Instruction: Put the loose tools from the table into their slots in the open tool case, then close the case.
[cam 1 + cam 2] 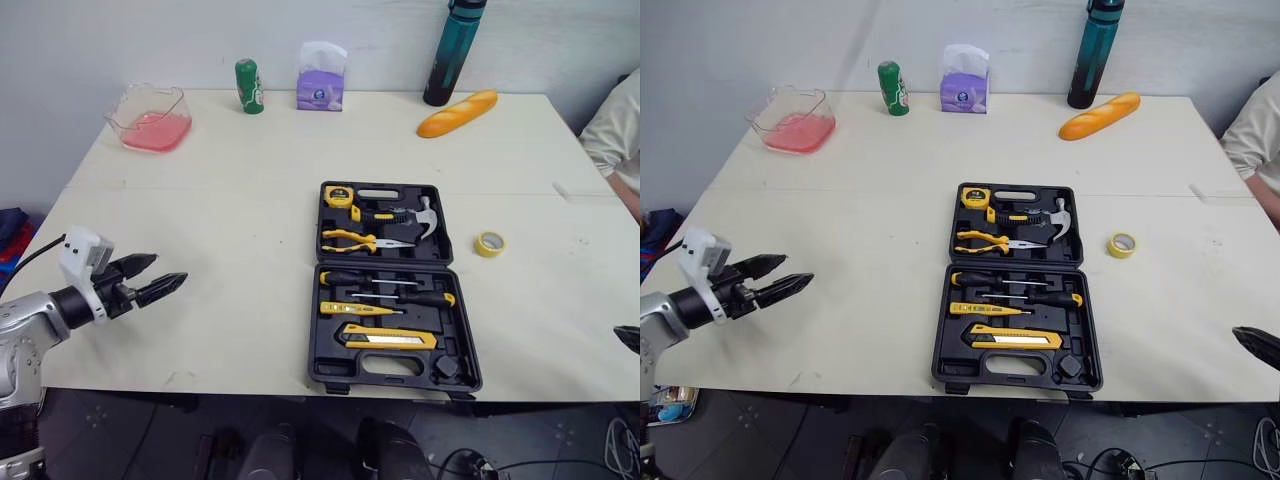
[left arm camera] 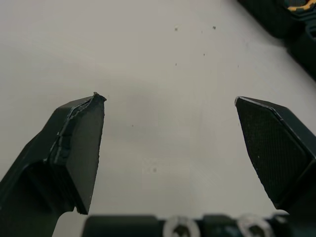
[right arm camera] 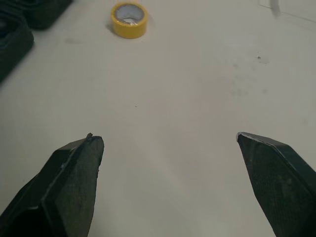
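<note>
From my station I see the tool case (image 1: 390,290) lying open and flat in the middle of the surface (image 1: 230,190), lid half farther from me, base half nearer. In the lid sit a tape measure (image 1: 338,195), a hammer (image 1: 425,215) and pliers (image 1: 360,240). The base holds screwdrivers (image 1: 390,297) and a yellow utility knife (image 1: 390,338).

A yellow tape roll (image 1: 489,243) lies loose on the surface just beside the case's right side, not touching it.

My left tool (image 1: 168,272) hangs over the near left part of the surface, well apart from the case, with its fingers pointing toward it. They are spread wide and hold nothing. A corner of the case shows past them in the left wrist view.

My right tool (image 3: 168,137) is at the near right edge, fingers also wide apart and empty. The tape roll lies ahead of it, well apart, with bare surface between.

Along the far edge stand a clear container (image 1: 150,118), a green bottle (image 1: 249,86), a tissue pack (image 1: 321,80) and a teal bottle (image 1: 455,50), with a bread loaf (image 1: 457,113) lying near the last.
</note>
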Controlling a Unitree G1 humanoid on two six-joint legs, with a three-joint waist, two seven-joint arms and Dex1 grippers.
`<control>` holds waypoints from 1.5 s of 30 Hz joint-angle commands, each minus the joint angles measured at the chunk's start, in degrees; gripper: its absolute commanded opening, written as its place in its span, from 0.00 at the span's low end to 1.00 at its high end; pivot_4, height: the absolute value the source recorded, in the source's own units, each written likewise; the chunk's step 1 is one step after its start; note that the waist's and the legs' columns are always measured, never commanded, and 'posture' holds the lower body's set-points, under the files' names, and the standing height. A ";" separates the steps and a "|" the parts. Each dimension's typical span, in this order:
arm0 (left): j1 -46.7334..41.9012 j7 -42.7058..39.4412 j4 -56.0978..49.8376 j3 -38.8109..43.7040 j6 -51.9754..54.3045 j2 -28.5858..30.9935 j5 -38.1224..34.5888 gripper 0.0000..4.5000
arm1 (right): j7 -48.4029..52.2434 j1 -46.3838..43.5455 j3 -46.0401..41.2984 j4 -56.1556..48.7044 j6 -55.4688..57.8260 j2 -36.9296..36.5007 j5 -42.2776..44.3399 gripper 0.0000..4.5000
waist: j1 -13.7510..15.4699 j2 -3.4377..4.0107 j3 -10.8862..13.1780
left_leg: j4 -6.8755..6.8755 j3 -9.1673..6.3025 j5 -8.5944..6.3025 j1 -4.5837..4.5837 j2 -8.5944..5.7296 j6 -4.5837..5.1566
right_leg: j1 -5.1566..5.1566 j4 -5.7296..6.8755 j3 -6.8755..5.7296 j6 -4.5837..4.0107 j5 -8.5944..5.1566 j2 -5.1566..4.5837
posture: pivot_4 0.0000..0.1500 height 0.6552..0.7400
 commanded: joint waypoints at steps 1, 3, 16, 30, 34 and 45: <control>-3.85 0.54 -2.72 -2.59 -2.18 0.69 0.09 0.98 | -0.08 -3.22 2.28 -0.44 -0.64 -2.57 -0.60 1.00 | -0.01 0.02 0.01 | -0.01 0.01 0.00 -0.01 0.00 0.00 | -0.01 0.00 0.00 0.00 0.00 0.01 | 1.00 0.90; -7.06 -2.47 -5.24 -5.03 0.48 1.08 -3.57 0.98 | 0.63 -6.12 5.23 -0.74 -0.56 -4.41 -0.52 1.00 | -0.13 0.05 0.03 | 0.00 0.07 0.03 0.00 -0.03 0.04 | -0.01 0.02 0.00 0.00 0.00 0.03 | 1.00 0.90; -30.17 -13.10 -11.40 -25.27 6.10 -6.20 -12.04 0.98 | 15.15 -52.72 51.48 17.57 -5.32 -13.09 -15.11 1.00 | -1.85 0.06 0.20 | -0.01 0.11 0.34 -0.08 0.06 0.19 | 0.01 0.04 0.00 0.04 0.02 0.74 | 1.00 0.90; -32.49 -11.39 -11.80 -28.11 5.33 -11.40 -11.25 0.98 | 21.84 -81.36 70.40 53.56 -22.92 1.62 -36.54 1.00 | -2.09 0.06 0.47 | 0.07 0.01 0.40 -0.23 0.11 0.16 | -0.04 0.01 -0.03 0.04 0.02 0.84 | 1.00 0.90; -32.35 -11.08 -11.63 -28.12 4.85 -11.39 -10.94 0.98 | 19.10 -84.14 71.35 60.08 -25.54 4.77 -40.06 1.00 | -2.32 0.06 0.47 | 0.08 0.01 0.41 -0.25 0.11 0.15 | -0.04 0.02 -0.04 0.04 0.02 0.84 | 1.00 0.90; -32.16 -10.56 -10.95 -28.43 3.27 -11.48 -10.17 1.00 | 14.82 -85.85 71.02 68.33 -30.19 9.35 -44.54 0.58 | -3.06 0.07 0.47 | 0.10 -0.03 0.43 -0.23 0.12 0.12 | -0.03 0.07 -0.03 0.04 0.02 0.84 | 1.00 0.90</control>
